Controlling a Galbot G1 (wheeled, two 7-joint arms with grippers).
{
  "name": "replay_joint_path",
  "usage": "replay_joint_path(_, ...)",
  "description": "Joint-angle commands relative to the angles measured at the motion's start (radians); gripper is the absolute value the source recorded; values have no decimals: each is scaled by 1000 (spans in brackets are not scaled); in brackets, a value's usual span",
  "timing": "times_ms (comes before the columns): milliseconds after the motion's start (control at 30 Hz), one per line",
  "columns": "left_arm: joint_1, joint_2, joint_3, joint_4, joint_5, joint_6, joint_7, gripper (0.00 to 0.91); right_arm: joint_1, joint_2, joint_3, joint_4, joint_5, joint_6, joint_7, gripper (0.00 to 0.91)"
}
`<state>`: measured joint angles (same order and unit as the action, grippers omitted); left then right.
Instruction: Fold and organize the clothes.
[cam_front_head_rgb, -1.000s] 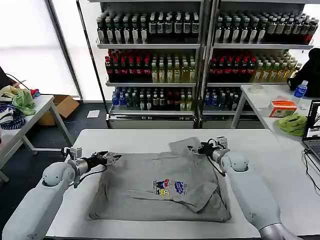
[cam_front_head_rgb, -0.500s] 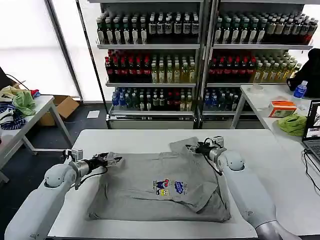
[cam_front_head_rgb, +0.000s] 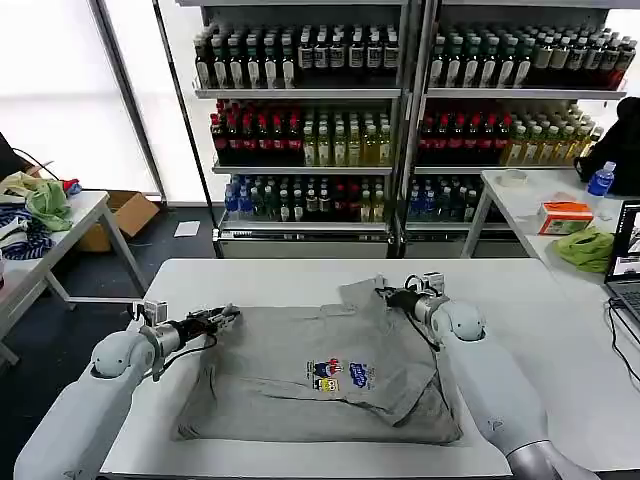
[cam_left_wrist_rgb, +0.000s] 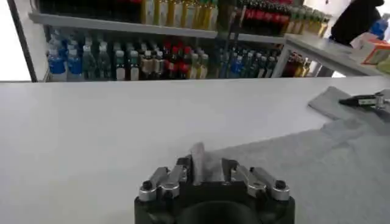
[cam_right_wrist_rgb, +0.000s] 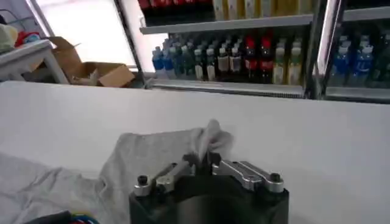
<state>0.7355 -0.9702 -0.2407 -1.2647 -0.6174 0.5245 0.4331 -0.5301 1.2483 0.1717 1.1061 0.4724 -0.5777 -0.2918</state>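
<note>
A light grey shirt (cam_front_head_rgb: 320, 375) with a small multicoloured chest print (cam_front_head_rgb: 338, 375) is spread across the middle of the white table (cam_front_head_rgb: 540, 300). Its left upper corner is pinched by the left gripper (cam_front_head_rgb: 226, 316), whose fingers are seen in the left wrist view closed on a raised fold of fabric. The opposite sleeve is clamped in the right gripper (cam_front_head_rgb: 388, 294), cloth bunched between its fingers. Shelves of bottles (cam_front_head_rgb: 400, 110) stand behind; a side table (cam_front_head_rgb: 70, 225) with heaped cloths is at the left. The shirt's near hem is doubled over, so its layers cannot be told apart.
</note>
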Motion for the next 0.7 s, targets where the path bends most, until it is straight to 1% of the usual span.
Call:
replay_joint_path(33, -1, -8, -4, 25, -5, -14, -17, 10, 2, 1, 1, 0, 12, 0, 2, 0)
replay_joint_path(133, -2, -10, 0, 29, -8, -25, -36, 20, 2, 0, 3, 3, 27, 0, 2, 0)
replay_joint_path(233, 4, -15, 6, 16, 39, -60, -79, 20, 2, -1, 9, 8, 51, 0, 5, 0)
replay_joint_path(267, 6, -16, 4, 10, 36, -62, -85, 20, 2, -2, 10, 11, 58, 0, 6, 0)
replay_joint_path(300, 12, -17, 0, -16, -9, -61, -102, 20, 0, -4, 16, 20, 80, 0, 9, 0)
replay_joint_path(367, 21, -14, -6, -35, -24, -63, -111, 10, -9, -13, 23, 51, 115, 0, 16, 0)
replay_joint_path(500, 44, 1, -20, -131, -66, -62, -127, 20, -37, -37, 40, 130, 163, 0, 24, 0)
replay_joint_path(533, 51, 4, -23, -146, -70, -61, -128, 20, -53, -51, 43, 163, 187, 0, 29, 0)
replay_joint_path(700, 82, 23, -45, -216, -87, -67, -142, 20, -109, -93, 61, 260, 231, -1, 48, 0)
